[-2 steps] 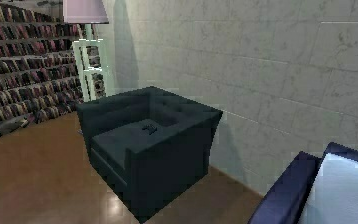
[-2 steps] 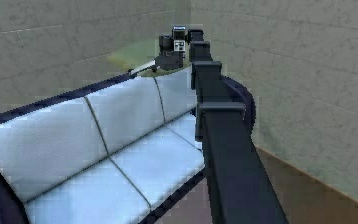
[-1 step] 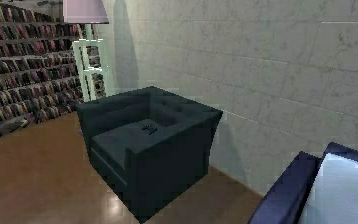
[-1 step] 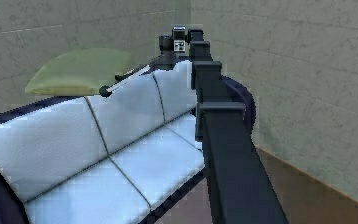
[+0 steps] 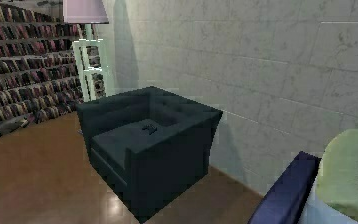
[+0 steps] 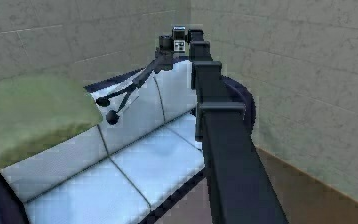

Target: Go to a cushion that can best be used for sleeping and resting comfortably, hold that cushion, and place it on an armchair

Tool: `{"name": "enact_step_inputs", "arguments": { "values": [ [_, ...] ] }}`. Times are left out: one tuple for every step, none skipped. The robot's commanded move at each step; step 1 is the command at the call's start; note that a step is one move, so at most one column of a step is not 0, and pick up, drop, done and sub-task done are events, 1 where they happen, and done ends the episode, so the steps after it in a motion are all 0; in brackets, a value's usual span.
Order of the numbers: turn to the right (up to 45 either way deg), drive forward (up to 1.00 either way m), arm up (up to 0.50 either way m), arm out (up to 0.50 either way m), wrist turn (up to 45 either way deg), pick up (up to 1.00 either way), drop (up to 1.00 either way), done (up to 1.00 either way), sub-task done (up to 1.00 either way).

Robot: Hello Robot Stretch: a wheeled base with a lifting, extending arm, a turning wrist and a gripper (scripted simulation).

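Forward view faces the armchair (image 5: 152, 140); both views share the nearby sofa (image 6: 137, 165).

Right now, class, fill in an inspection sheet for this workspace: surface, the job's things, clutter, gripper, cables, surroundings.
Surface: sofa with pale seat pads and a dark frame.
Job's things: green cushion lies at the sofa's end; dark armchair stands by the wall.
Clutter: small dark thing on the armchair's seat.
Gripper: gripper seen against the sofa's backrest, right of the green cushion; open, holds nothing.
Cables: nothing seen.
Surroundings: bookshelves, lamp, wooden floor.
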Motion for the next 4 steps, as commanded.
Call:
{"name": "enact_step_inputs", "arguments": {
  "values": [
    [0.0,0.0,0.0,0.0,-6.0,0.0,0.0,0.0,0.0],
    [0.0,0.0,0.0,-0.48,0.0,0.0,0.0,0.0,0.0],
    [-45.0,0.0,0.0,0.0,0.0,0.0,0.0,0.0,0.0],
    [-45.0,0.0,0.0,0.0,0.0,0.0,0.0,0.0,0.0]
  ]
}}
